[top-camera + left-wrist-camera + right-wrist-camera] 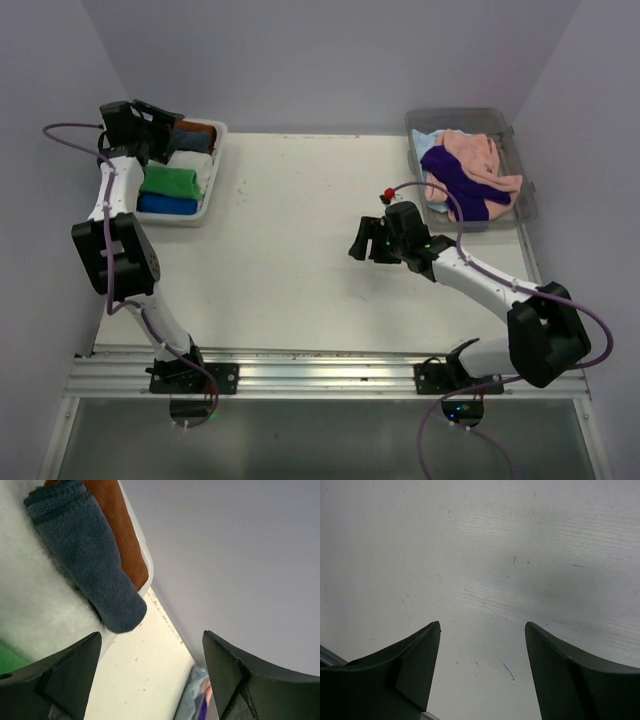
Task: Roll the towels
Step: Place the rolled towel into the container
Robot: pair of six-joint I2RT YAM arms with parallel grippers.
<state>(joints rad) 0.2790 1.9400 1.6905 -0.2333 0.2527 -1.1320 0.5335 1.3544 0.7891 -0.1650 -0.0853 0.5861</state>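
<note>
from above, the left hand (pixel 158 122) is seen released over the far end of the left bin (pixel 218 165), where rolled towels are packed: the rust-brown towel (pixel 197 128), dark grey-blue towel (pixel 188 143), white towel (pixel 195 165), green towel (pixel 168 182) and blue towel (pixel 165 205)

unrolled, the pink towel (pixel 482 155), purple towel (pixel 455 182) and pale blue towel (pixel 425 140) are heaped in the right bin (pixel 460 114)

the right hand (pixel 368 240) is held released over the surface (pixel 290 200); the heap lies beyond it to its right, near, and well apart from the left hand, so the next pick is judged the right arm's

no long axis can be read in the heap

at the left wrist, nothing is held between the spread fingers (pixel 60 675); the dark grey-blue towel (pixel 90 555) lies against the rust-brown towel (pixel 117 525)

at the right wrist, only bare surface (pixel 495 555) is framed between the fingers (pixel 405 680)
</note>
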